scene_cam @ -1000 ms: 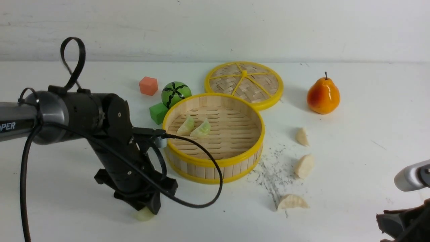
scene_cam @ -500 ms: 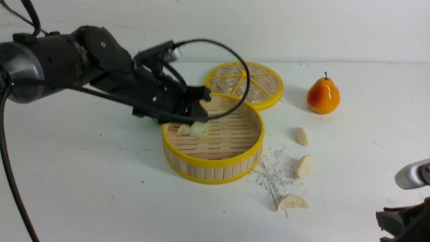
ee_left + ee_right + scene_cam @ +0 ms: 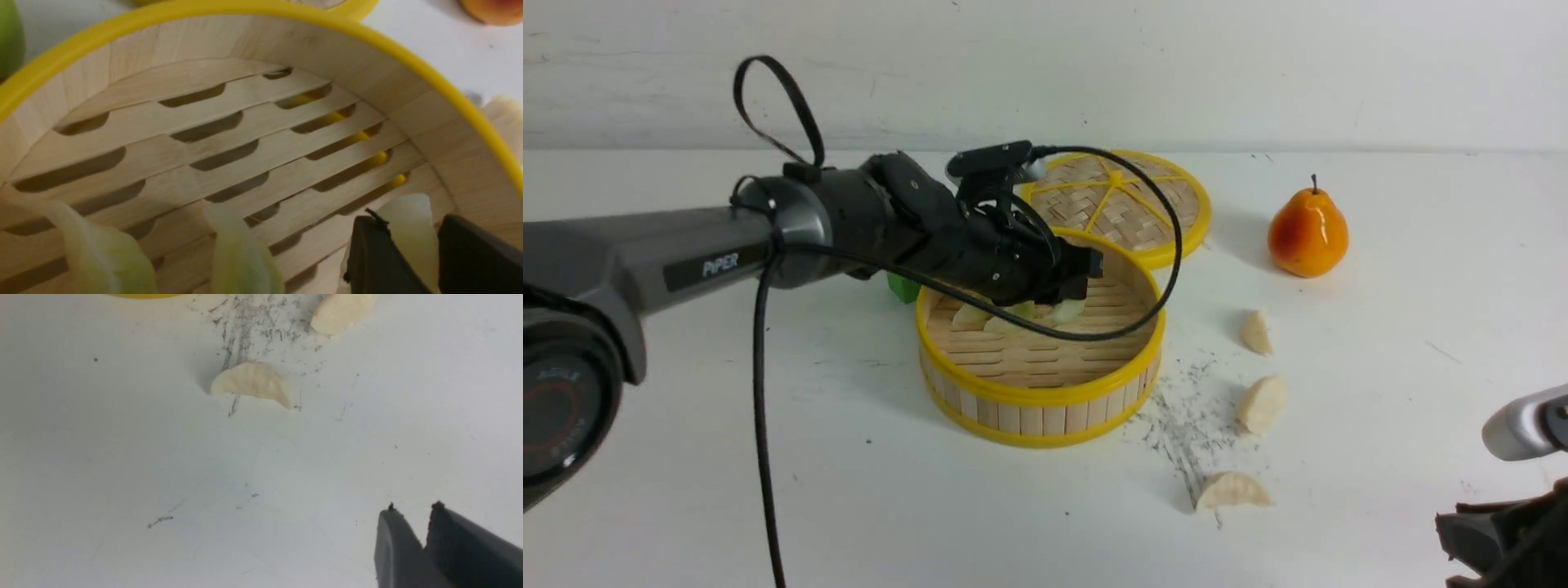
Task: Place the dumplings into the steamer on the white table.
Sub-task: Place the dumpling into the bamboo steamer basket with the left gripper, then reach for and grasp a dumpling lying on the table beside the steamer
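Note:
The steamer [image 3: 1045, 396] stands mid-table on the white table [image 3: 768, 457]. My left gripper [image 3: 1072, 304] reaches into it and is shut on a pale green dumpling [image 3: 1066, 311], held just above the slatted floor. In the left wrist view the dumpling [image 3: 410, 212] sits between the black fingers [image 3: 367, 253]. Two other green dumplings [image 3: 972, 316] [image 3: 1013, 314] lie in the steamer beside it. Three cream dumplings [image 3: 1257, 331] [image 3: 1263, 403] [image 3: 1232, 492] lie on the table right of the steamer. My right gripper [image 3: 413, 508] is part open and empty, low at the front right.
The flat woven lid [image 3: 1116, 204] lies behind the steamer, touching its rim. An orange pear [image 3: 1307, 233] stands at the back right. A green cube [image 3: 900, 287] peeks out under my left arm. Grey scuff marks [image 3: 1184, 416] lie among the cream dumplings.
My left gripper has lifted a green dumpling from the front-left table, carried it up and right, and lowered it inside the steamer. The right arm has not moved.

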{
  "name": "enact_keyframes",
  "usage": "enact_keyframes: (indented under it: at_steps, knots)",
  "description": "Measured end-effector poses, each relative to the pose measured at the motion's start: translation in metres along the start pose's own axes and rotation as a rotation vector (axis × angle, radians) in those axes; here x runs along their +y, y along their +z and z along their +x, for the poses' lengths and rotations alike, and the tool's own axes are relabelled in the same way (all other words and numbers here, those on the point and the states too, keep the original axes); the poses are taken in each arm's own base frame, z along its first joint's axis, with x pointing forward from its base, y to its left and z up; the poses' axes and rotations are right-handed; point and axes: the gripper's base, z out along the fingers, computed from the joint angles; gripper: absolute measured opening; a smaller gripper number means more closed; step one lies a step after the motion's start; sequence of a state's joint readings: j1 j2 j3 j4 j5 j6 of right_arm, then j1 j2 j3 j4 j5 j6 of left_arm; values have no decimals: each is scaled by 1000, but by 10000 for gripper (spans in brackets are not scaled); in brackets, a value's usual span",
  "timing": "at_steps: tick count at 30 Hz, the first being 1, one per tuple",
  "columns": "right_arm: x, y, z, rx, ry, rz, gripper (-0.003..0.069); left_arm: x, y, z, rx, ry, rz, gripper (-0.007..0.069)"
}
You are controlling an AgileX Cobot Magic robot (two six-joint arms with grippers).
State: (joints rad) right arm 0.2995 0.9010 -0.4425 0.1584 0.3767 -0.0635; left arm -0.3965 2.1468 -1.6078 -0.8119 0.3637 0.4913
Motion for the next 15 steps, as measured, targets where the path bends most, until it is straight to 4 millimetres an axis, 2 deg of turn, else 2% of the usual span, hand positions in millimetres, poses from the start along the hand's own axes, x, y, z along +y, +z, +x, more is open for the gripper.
enact_keyframes:
  at_steps: [5, 8, 12, 15]
  knots:
    - [0, 0, 0, 0, 0, 0, 129, 3, 6, 3, -1, 1, -10, 183]
    - [0, 0, 0, 0, 0, 0, 132, 3, 5, 2, -4, 2, -10, 206]
    - [0, 0, 0, 2, 0, 0, 134, 2, 6, 2, -5, 2, -10, 358]
    - [0, 0, 1, 6, 0, 0, 134, -3, -1, -3, -15, 8, 4, 442]
